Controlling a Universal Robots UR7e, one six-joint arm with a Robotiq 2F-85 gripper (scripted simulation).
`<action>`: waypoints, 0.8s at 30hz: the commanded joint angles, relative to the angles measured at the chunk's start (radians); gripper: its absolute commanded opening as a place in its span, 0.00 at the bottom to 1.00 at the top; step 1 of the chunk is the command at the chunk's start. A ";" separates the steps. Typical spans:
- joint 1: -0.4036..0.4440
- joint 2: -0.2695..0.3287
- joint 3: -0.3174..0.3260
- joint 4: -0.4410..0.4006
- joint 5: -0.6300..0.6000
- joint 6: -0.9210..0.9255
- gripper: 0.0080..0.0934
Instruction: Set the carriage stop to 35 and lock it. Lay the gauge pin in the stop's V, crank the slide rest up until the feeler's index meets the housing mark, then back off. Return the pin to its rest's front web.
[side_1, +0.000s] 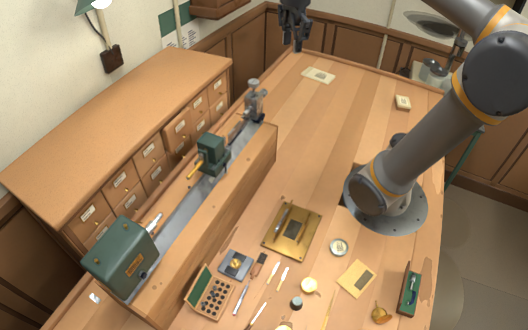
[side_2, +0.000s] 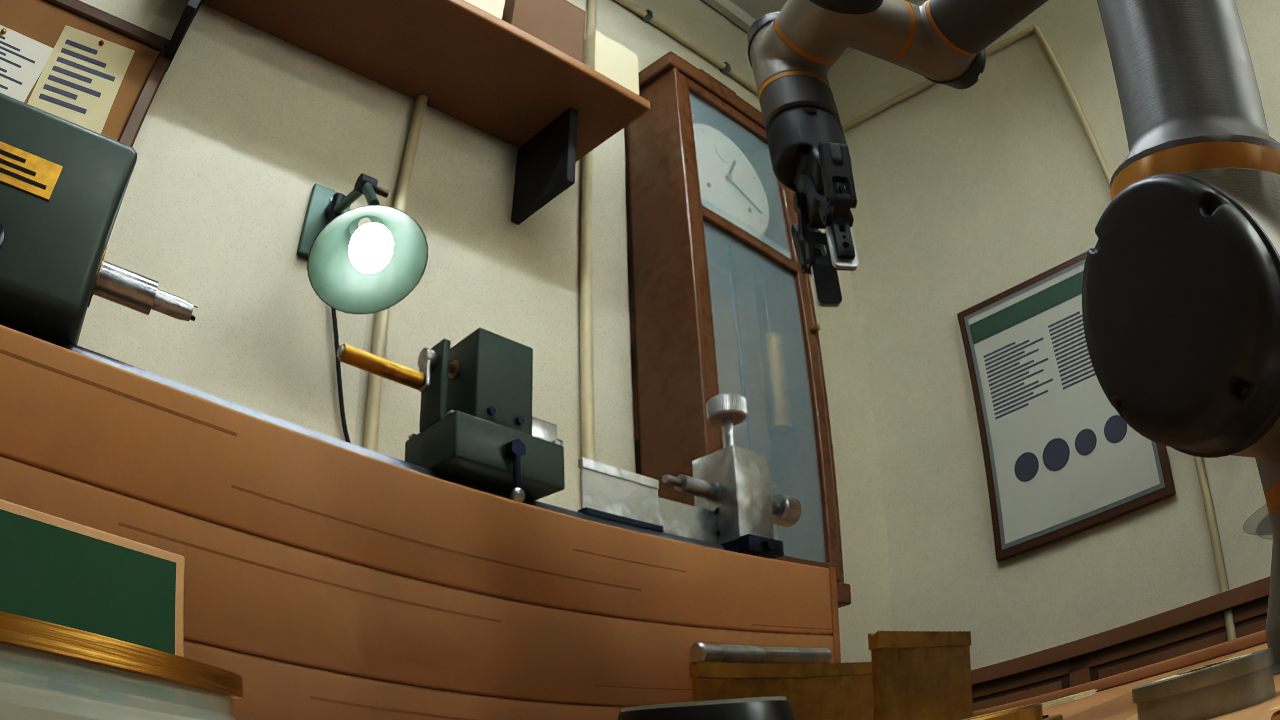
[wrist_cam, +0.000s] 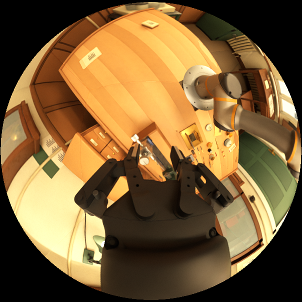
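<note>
The steel carriage stop (side_1: 254, 103) (side_2: 732, 484) (wrist_cam: 144, 157) stands on the far end of the grey bed rail, beyond the green slide rest (side_1: 213, 154) (side_2: 483, 416). The slide rest carries a brass-coloured crank handle (side_1: 194, 170) (side_2: 380, 365) pointing toward the green housing (side_1: 120, 256) at the near end. The gauge pin (side_1: 281, 218) lies on a brass rest plate (side_1: 292, 230) on the bench. My gripper (side_1: 295, 31) (side_2: 828, 260) (wrist_cam: 156, 153) hangs high above the far end of the bench, over the carriage stop. It is open and holds nothing.
A wooden drawer cabinet (side_1: 115, 135) runs along the left of the rail. Small tools, discs and trays (side_1: 210, 292) lie scattered on the near bench. The arm's base (side_1: 385, 200) sits on the right side. A tall clock case (side_2: 725, 304) stands behind the stop.
</note>
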 joint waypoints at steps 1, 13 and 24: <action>0.015 0.012 -0.008 -0.004 0.000 -0.028 0.59; 0.169 0.145 -0.106 -0.040 0.000 -0.362 0.59; 0.213 0.190 -0.145 -0.048 0.000 -0.481 0.59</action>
